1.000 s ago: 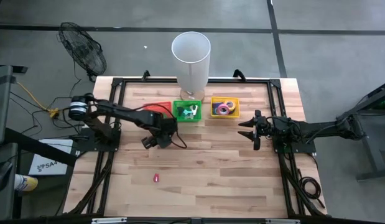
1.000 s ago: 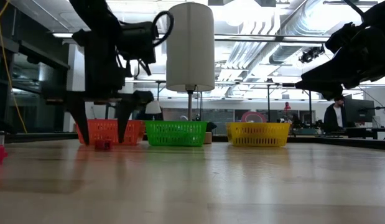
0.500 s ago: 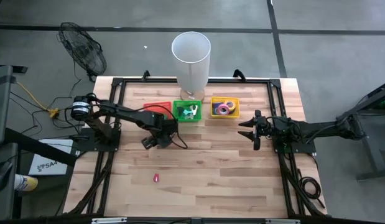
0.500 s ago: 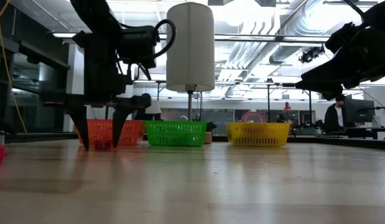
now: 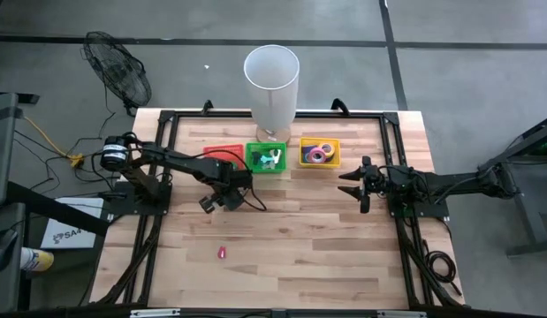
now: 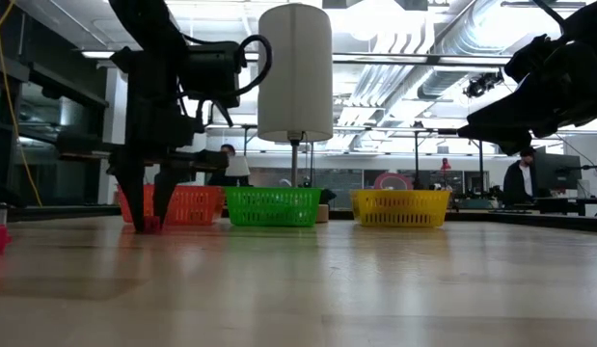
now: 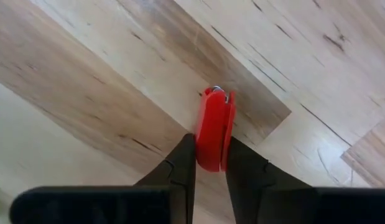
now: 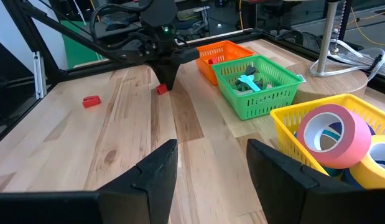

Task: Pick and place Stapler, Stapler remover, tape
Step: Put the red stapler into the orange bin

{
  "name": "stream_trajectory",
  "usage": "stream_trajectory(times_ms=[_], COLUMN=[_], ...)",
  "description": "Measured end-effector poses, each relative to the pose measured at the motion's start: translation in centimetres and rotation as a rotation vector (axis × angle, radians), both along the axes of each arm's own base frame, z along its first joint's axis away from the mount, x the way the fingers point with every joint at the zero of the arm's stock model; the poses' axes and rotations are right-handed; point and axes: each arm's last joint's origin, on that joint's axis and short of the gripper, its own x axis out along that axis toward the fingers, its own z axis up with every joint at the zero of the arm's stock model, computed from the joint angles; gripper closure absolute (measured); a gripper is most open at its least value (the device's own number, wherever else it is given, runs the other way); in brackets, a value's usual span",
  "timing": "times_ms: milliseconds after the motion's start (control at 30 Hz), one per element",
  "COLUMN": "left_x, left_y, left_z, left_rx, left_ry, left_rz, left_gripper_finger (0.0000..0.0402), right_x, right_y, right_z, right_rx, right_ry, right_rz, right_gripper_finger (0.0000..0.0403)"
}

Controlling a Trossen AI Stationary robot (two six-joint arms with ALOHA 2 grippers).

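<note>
Though floor-level, stapler point(image 7: 212, 130) between fingers point(image 7: 180, 165).

Contents of the orange basket point(image 5: 222, 155) mostly hidden beneath the left arm

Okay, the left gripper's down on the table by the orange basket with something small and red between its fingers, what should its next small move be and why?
Probably a short straight lift. The left gripper has its fingers pressed against both sides of the small red item, which still sits on the table, so the grasp looks made. Raising it clears the wood before carrying it toward the orange basket nearby. The right gripper waits open by the yellow basket.
</note>
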Motion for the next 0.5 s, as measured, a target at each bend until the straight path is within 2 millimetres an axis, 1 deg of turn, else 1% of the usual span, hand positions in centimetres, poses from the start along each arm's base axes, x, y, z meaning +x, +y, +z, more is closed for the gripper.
stream_trajectory(times_ms=[167,300,500], left_x=[-0.1,-0.6,-0.9], left_y=[0.0,0.1,0.2], left_z=[0.0,0.5,2.6], left_rx=[-0.006,0.026,0.078], left_ry=[0.012,0.078,0.064], left_rz=[0.029,0.061,0.110], left_gripper_finger=[0.0345,0.0345,0.0345], right_x=[0.0,0.0,0.0], right_y=[0.0,0.0,0.0], right_z=[0.0,0.0,0.0], right_rx=[0.000,0.000,0.000], right_ry=[0.000,0.000,-0.001], right_rz=[0.000,0.000,0.000], right_gripper_finger=[0.0219,0.0219,0.0219])
